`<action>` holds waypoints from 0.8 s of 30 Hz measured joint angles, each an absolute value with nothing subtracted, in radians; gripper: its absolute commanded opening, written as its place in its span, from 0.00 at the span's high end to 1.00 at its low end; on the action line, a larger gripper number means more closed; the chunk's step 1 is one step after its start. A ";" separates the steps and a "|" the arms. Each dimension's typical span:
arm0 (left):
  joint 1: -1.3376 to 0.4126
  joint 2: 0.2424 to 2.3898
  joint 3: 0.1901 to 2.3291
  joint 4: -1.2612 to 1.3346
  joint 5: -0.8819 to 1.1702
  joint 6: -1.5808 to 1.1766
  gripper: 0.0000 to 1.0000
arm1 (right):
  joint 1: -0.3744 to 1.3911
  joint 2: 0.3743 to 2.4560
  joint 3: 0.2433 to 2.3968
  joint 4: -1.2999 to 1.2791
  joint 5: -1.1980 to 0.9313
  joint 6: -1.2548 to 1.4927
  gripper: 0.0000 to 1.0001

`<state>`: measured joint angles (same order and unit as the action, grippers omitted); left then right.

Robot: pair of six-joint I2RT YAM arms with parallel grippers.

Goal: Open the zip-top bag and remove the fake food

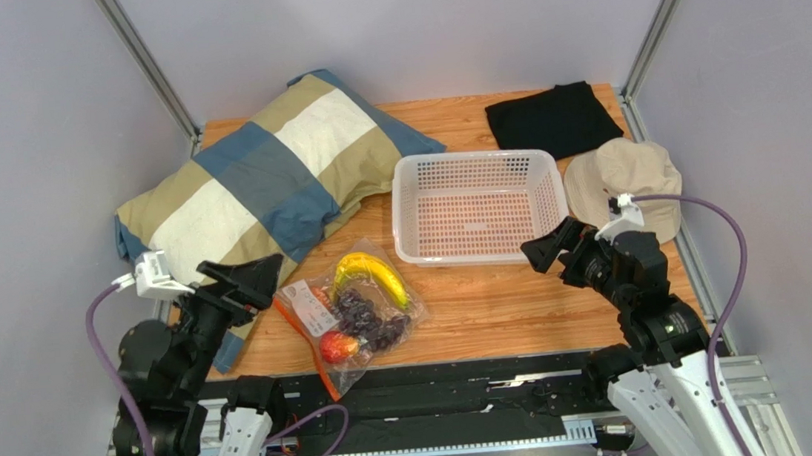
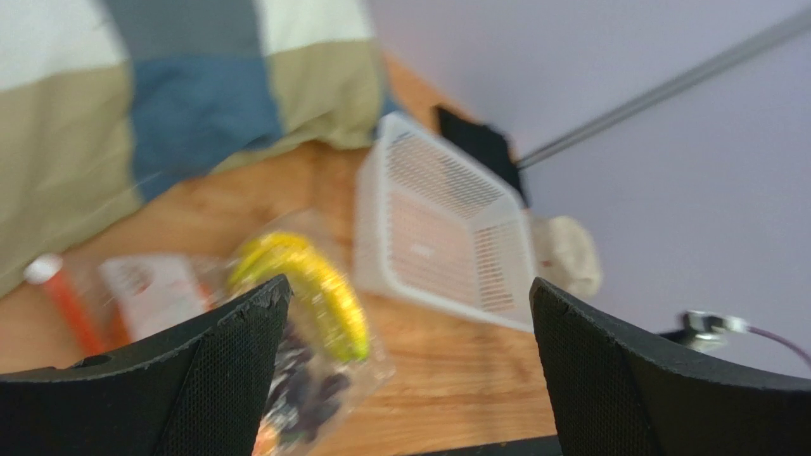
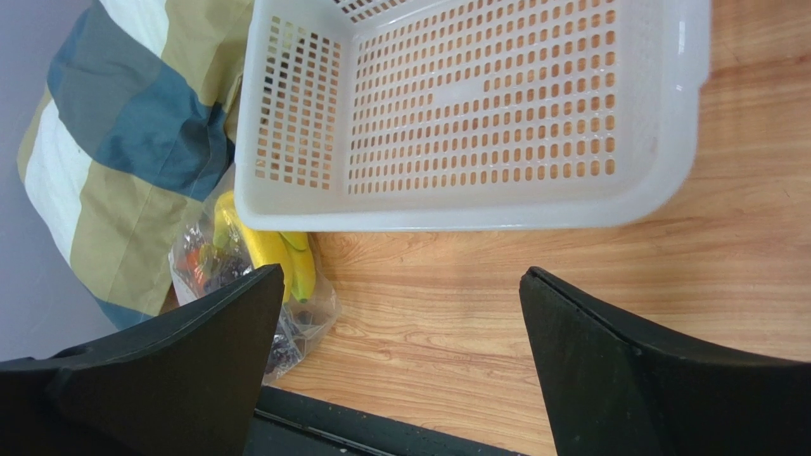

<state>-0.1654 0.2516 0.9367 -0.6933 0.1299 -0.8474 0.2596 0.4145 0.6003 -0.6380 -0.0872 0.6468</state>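
The clear zip-top bag (image 1: pixel 357 313) lies near the table's front edge, its orange-red zipper strip (image 1: pixel 300 337) at its left side and a white label (image 1: pixel 311 306) on top. Inside are a yellow banana bunch (image 1: pixel 373 276), dark grapes (image 1: pixel 369 315) and a red fruit (image 1: pixel 338 347). My left gripper (image 1: pixel 253 278) is open and empty, hovering just left of the bag; its wrist view shows the bag (image 2: pixel 286 313) blurred between the fingers. My right gripper (image 1: pixel 549 248) is open and empty, right of the bag, by the basket's front right corner; its wrist view shows the bag (image 3: pixel 249 275) at left.
A white perforated basket (image 1: pixel 418 213) stands behind the bag. A checked pillow (image 1: pixel 261 181) fills the back left. A black cloth (image 1: pixel 555 119) and a beige hat (image 1: pixel 624 174) lie at the back right. A black rail (image 1: pixel 481 383) runs along the front edge.
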 measured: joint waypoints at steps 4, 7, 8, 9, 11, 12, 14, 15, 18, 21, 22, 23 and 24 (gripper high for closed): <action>-0.165 0.371 0.945 -0.968 -0.027 -0.838 0.01 | 0.329 0.568 0.685 -0.619 -0.126 0.585 0.00; -0.165 0.407 0.946 -1.109 -0.109 -0.832 0.01 | 0.558 0.696 0.771 -0.590 -0.062 0.540 0.00; -0.165 0.405 0.947 -1.151 -0.134 -0.830 0.01 | 0.670 0.758 0.815 -0.588 -0.007 0.525 0.00; -0.165 0.399 0.953 -1.192 -0.156 -0.828 0.02 | 0.785 0.820 0.867 -0.584 0.064 0.508 0.00; -0.165 0.370 0.978 -1.258 -0.199 -0.823 0.03 | 0.993 0.965 0.992 -0.575 0.175 0.469 0.00; -0.165 0.350 0.997 -1.280 -0.217 -0.821 0.04 | 1.079 1.055 1.065 -0.568 0.228 0.448 0.00; -0.165 0.300 1.050 -1.307 -0.255 -0.817 0.05 | 1.208 1.232 1.208 -0.536 0.313 0.413 0.00; -0.165 0.279 1.076 -1.316 -0.272 -0.816 0.05 | 1.259 1.330 1.276 -0.536 0.358 0.393 0.00; -0.166 0.216 1.180 -1.327 -0.340 -0.821 0.05 | 1.360 1.576 1.443 -0.527 0.460 0.343 0.00; -0.166 0.177 1.277 -1.328 -0.419 -0.832 0.06 | 1.419 1.792 1.567 -0.537 0.528 0.303 0.00; -0.166 0.170 1.298 -1.328 -0.441 -0.835 0.06 | 1.433 1.855 1.599 -0.538 0.548 0.292 0.00; -0.166 0.164 1.315 -1.328 -0.461 -0.837 0.06 | 1.446 1.911 1.625 -0.538 0.561 0.281 0.00; -0.166 0.159 1.325 -1.328 -0.481 -0.839 0.06 | 1.456 1.955 1.643 -0.542 0.570 0.273 0.00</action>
